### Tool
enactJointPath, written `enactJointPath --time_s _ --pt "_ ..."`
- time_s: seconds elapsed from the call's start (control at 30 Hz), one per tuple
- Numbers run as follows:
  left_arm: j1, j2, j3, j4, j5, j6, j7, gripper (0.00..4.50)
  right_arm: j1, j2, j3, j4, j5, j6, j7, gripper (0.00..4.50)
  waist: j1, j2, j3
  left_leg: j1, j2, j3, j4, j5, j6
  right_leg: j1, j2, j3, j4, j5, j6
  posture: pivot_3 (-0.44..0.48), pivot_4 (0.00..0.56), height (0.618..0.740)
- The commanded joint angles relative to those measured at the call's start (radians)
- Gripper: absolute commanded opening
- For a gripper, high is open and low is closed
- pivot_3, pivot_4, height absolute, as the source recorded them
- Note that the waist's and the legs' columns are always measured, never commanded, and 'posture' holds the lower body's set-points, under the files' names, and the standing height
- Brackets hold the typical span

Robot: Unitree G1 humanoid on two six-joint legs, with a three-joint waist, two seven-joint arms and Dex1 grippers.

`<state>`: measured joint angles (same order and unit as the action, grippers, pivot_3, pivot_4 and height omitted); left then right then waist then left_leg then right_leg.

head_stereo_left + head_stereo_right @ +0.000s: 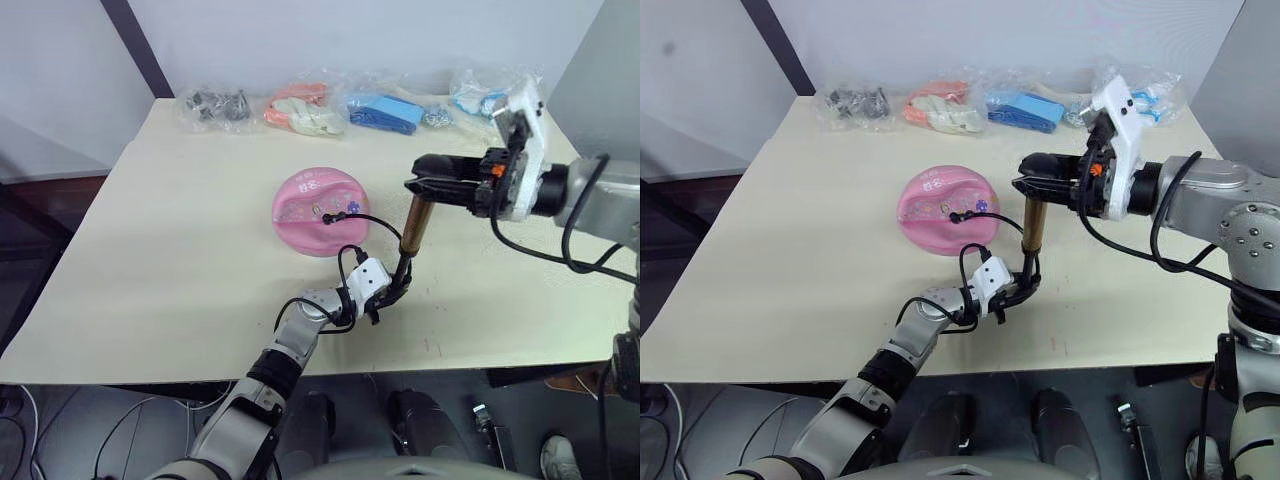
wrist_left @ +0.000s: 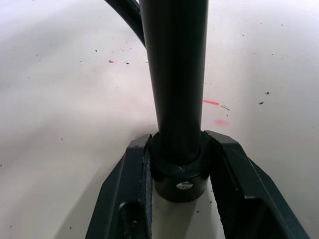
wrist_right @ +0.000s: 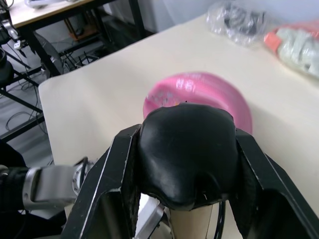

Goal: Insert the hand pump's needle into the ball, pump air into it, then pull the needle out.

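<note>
- pump [image 1: 415, 222] stood upright near the table's [image 1: 150, 260] middle, right gripper [image 1: 425, 187] clamped on its handle, left gripper [image 1: 397, 292] clamped on its base.
- ball [image 1: 318, 208] sat just beside, looked soft and dented; hose [image 1: 372, 218] thin, best left alone.
</note>
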<state>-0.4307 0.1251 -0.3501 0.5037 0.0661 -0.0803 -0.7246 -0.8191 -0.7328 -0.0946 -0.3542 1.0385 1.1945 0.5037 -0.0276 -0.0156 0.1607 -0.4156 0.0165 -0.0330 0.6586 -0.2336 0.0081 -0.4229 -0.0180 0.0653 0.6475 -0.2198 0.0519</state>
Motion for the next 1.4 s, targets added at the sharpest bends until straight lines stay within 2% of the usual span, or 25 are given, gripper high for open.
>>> enactJointPath --time_s 0.03,0.13,0.37,0.53,0.67,0.77,1.0,1.13,1.2,1.33,1.4 --pt "0.033 0.013 -0.027 0.037 0.023 0.019 -0.021 1.10 -0.061 -0.043 -0.096 -0.022 -0.037 -0.040 -0.048 1.72 0.000 0.000 0.000 0.000 0.000 0.000 0.000 0.000 0.000 0.000 0.000 0.000 0.000 0.000 0.000 0.000 0.150 0.740" --pt "0.032 0.013 -0.027 0.040 0.022 0.019 -0.021 1.10 0.096 -0.049 0.035 -0.040 -0.141 -0.101 -0.002 1.72 0.002 -0.002 -0.001 0.001 0.000 -0.001 -0.001 0.000 0.000 0.001 0.000 -0.001 -0.001 0.000 0.000 0.000 0.150 0.740" --pt "0.036 0.016 -0.027 0.029 0.020 0.024 -0.019 1.10 0.300 0.078 0.164 0.013 -0.244 -0.233 0.018 1.72 -0.003 -0.005 -0.005 0.009 0.001 0.000 -0.004 0.000 0.000 0.008 0.001 -0.001 -0.004 -0.003 0.004 0.000 0.150 0.740" --pt "0.048 0.021 -0.027 0.012 0.018 0.030 -0.016 1.10 0.411 0.153 0.298 0.106 -0.380 -0.341 0.055 1.72 -0.009 -0.008 -0.010 0.017 0.002 0.000 -0.008 0.000 0.000 0.014 0.002 0.000 -0.004 -0.005 0.001 0.000 0.150 0.740" --pt "0.054 0.021 -0.030 0.002 0.019 0.035 -0.014 1.10 0.447 0.158 0.366 0.136 -0.472 -0.395 0.094 1.72 -0.013 -0.007 -0.016 0.019 0.003 0.001 -0.008 0.000 0.000 0.015 0.002 0.000 -0.004 -0.005 0.001 0.000 0.150 0.740" --pt "0.057 0.022 -0.031 0.000 0.020 0.037 -0.016 1.10 0.415 0.167 0.320 0.106 -0.452 -0.375 0.097 1.72 -0.014 -0.009 -0.018 0.021 0.003 0.000 -0.008 0.000 0.000 0.016 0.003 0.000 -0.004 -0.005 -0.001 0.000 0.150 0.740" --pt "0.061 0.024 -0.036 0.003 0.027 0.037 -0.016 1.10 0.183 0.133 0.127 0.008 -0.315 -0.228 0.078 1.72 -0.013 -0.006 -0.014 0.017 0.003 0.001 -0.009 0.000 0.000 0.014 0.002 0.000 -0.004 -0.005 -0.001 0.000 0.150 0.740" --pt "0.058 0.024 -0.037 0.014 0.031 0.034 -0.015 1.10 0.023 0.088 0.020 -0.003 -0.218 -0.122 0.069 1.72 -0.010 0.001 -0.007 0.012 0.002 0.001 -0.008 0.000 0.000 0.009 0.001 0.001 -0.004 -0.002 0.001 0.000 0.150 0.740" --pt "0.057 0.024 -0.037 0.016 0.032 0.033 -0.015 1.10 -0.009 0.078 -0.001 -0.003 -0.195 -0.093 0.062 1.72 -0.007 0.001 -0.006 0.010 0.001 0.000 -0.008 0.000 0.000 0.007 0.001 0.000 -0.004 -0.001 0.000 0.000 0.150 0.740" --pt "0.052 0.023 -0.039 0.028 0.032 0.029 -0.015 1.10 -0.170 -0.014 -0.088 0.016 -0.104 0.012 0.067 1.72 -0.007 0.001 -0.006 0.007 0.001 -0.001 -0.008 0.000 0.000 0.006 0.001 -0.001 -0.005 -0.001 0.000 0.000 0.150 0.740" --pt "0.051 0.023 -0.039 0.031 0.031 0.026 -0.016 1.10 -0.190 -0.026 -0.103 0.022 -0.089 0.026 0.062 1.72 -0.007 0.003 -0.005 0.005 0.001 -0.001 -0.007 0.000 0.000 0.004 0.001 -0.001 -0.005 -0.001 0.000 0.000 0.150 0.740"
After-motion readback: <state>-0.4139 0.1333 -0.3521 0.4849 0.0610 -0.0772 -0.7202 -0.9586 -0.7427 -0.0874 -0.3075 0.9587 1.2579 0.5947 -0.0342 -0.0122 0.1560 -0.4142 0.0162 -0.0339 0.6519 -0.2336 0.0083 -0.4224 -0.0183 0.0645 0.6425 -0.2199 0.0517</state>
